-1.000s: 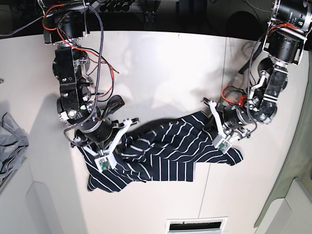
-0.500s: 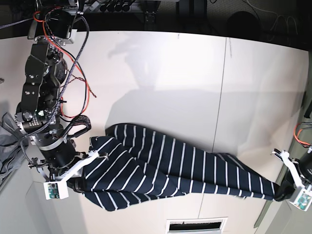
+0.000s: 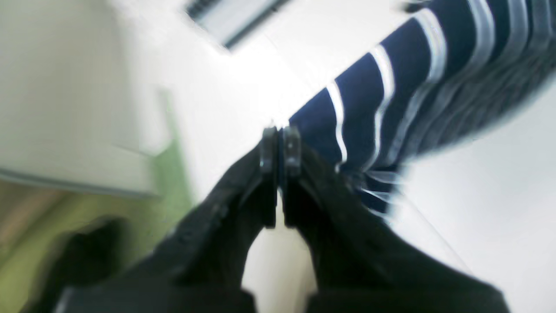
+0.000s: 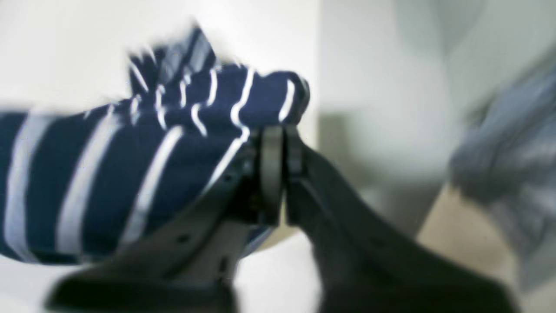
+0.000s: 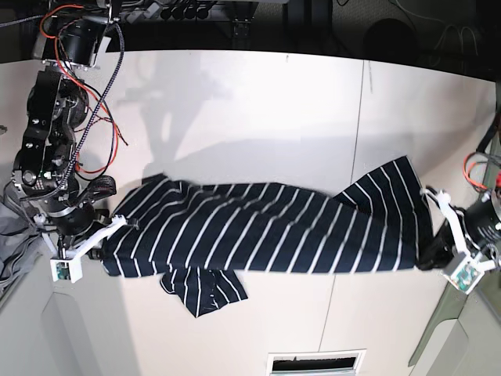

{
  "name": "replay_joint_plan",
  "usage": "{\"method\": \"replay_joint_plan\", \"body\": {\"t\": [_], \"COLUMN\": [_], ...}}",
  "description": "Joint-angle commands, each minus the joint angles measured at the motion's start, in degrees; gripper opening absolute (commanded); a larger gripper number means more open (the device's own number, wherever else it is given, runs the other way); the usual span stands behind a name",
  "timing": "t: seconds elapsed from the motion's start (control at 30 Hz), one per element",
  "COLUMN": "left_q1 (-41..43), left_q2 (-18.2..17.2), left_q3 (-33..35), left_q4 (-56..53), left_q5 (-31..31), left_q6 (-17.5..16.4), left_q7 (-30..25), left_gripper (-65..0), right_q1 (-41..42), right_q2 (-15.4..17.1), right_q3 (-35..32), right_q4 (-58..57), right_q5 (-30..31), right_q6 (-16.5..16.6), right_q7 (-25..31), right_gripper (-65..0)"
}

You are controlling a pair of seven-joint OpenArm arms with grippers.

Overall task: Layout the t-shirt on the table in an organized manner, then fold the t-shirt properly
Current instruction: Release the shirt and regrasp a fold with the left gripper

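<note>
No readable text

Both wrist views were blurred; the small green tags by each gripper perhaps carried print, none legible.

A crumpled light grey garment [image 5: 14, 239] lies at the bench's left edge in the base view, partly cut off by the frame; the right wrist view shows it as a blurred grey mass [image 4: 508, 148] on the right. A slotted vent panel [image 5: 316, 362] sits at the bench's near edge, and appears blurred in the left wrist view [image 3: 234, 19]. A dark strip with black equipment [image 5: 235, 19] runs along the far edge.
</note>
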Motion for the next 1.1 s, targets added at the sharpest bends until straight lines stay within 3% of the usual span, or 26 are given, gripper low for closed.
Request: {"method": "replay_joint_plan", "body": {"t": [0.0, 0.07, 0.1, 0.2, 0.3, 0.4, 0.63, 0.7, 0.8, 0.97, 1.07], "left_q1": [1.60, 6.49, 8.83, 14.84, 18.34, 18.86, 12.90, 10.47, 6.82, -0.52, -4.66], "left_q2": [0.00, 2.32, 3.54, 7.10, 9.68, 10.25, 10.19, 10.21, 10.23, 11.80, 13.46], "left_q3": [-0.61, -0.59, -0.59, -0.59, -0.59, -0.59, -0.72, -0.70, -0.70, -0.57, 0.17], "left_q4": [0.72, 0.72, 0.72, 0.68, 0.68, 0.68, 0.59, -0.83, -7.43, -25.03, -34.18], "left_q5": [-1.29, -3.61, -4.50, -5.75, -5.73, -5.70, -1.64, -1.66, -1.64, -1.68, -1.68], "left_q6": [-1.31, -4.42, -6.21, -8.81, -8.92, -8.85, -4.66, -4.11, -4.13, -4.39, -8.37], "left_q7": [-0.90, -0.48, -0.42, -0.09, -0.09, -0.13, -2.29, -2.75, -5.01, -7.85, -7.89], "left_gripper": [-65.0, -65.0, -65.0, -62.4, -48.5, -39.9, -37.8, -36.7, -28.7, -25.9, -25.9], "right_q1": [0.76, -0.98, -2.12, -5.75, -8.04, -7.74, -3.52, -1.46, 1.99, 6.69, 7.54], "right_q2": [0.37, 0.37, 0.37, 0.35, 0.35, 0.35, 0.33, 0.35, 0.37, 0.35, 0.33], "right_q3": [0.92, 2.38, 3.28, 6.21, 9.46, 12.41, 13.60, 13.03, 11.15, 6.69, 3.08], "right_q4": [-0.63, -3.08, -3.87, -4.31, -4.31, -4.33, -4.76, -6.16, -11.63, -24.76, -29.88], "right_q5": [0.37, 0.39, 0.42, 1.49, 3.63, 5.53, 8.55, 8.50, 8.55, 8.52, 8.55], "right_q6": [0.00, -0.09, -0.55, -3.10, -3.85, -3.80, -2.69, -2.19, -0.50, 3.04, 3.26], "right_q7": [1.38, 1.44, 1.46, 3.28, 7.21, 9.29, 11.21, 11.19, 11.21, 11.67, 15.19], "right_gripper": [-51.6, -37.5, -33.9, -33.3, -33.3, -33.3, -33.3, -28.6, -20.0, -20.2, -24.8]}}
